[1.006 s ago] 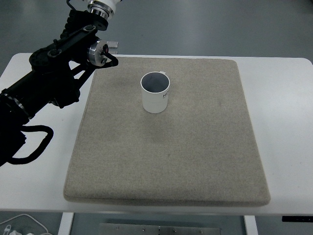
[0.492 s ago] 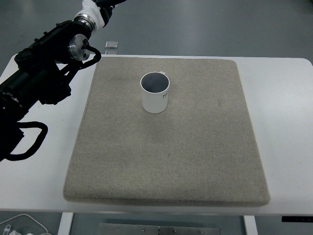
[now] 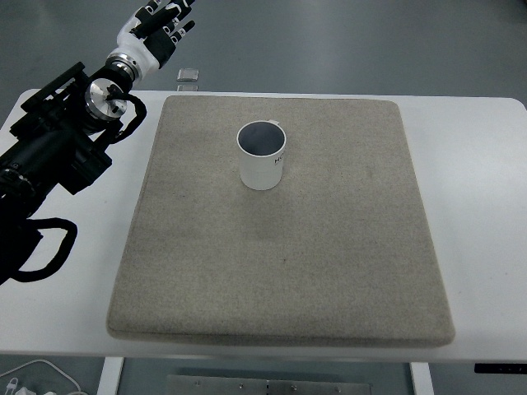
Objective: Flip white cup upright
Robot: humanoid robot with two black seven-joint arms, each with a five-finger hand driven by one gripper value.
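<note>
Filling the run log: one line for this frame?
white cup: upright on mat | left robot hand: open, far-left, off table | right: unseen

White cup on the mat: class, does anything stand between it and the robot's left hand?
Nothing visible does. The white cup stands upright, mouth up, on the grey mat. The left hand is up at the table's far left corner, with only bare mat between.

Cup (image 3: 262,156) upright on mat (image 3: 329,263), behind centre
</note>
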